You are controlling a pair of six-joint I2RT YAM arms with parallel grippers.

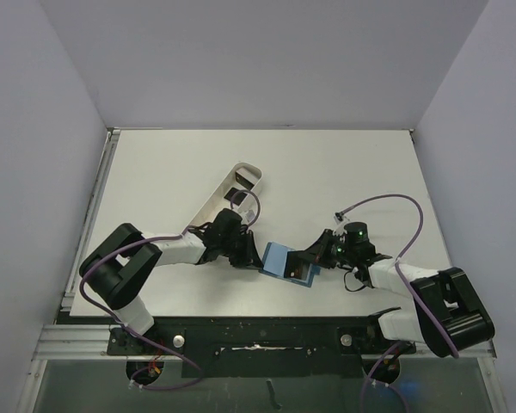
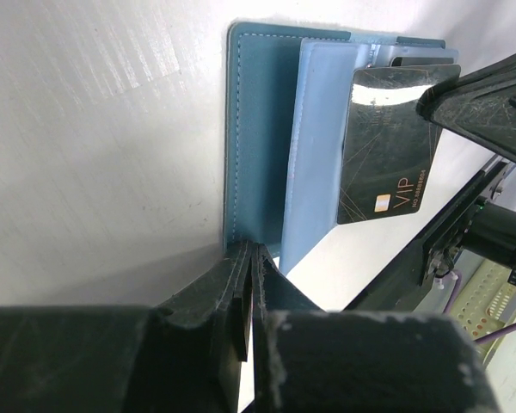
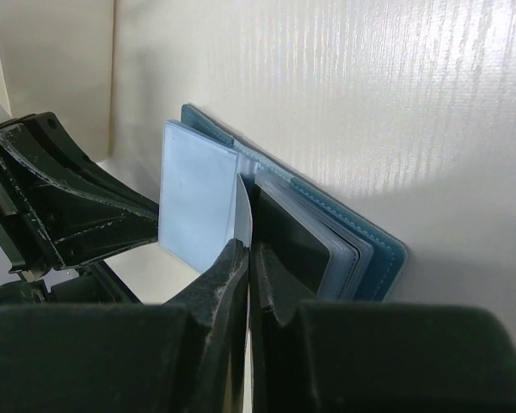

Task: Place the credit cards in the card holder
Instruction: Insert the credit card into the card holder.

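Card holder (image 1: 278,257): lying open, dark card (image 2: 425,61) sitting in its clear pockets; left gripper (image 2: 251,255) pinching its teal edge; right gripper (image 3: 248,258) pinching black VIP card (image 2: 387,146) against the leaves

The top external camera looks steeply down from above and behind the arm bases, at long range, with the card holder (image 1: 284,261) near frame centre. The left wrist camera faces the card holder at close range from its left side. The right wrist camera faces it equally close from its right. All three views share the card holder.
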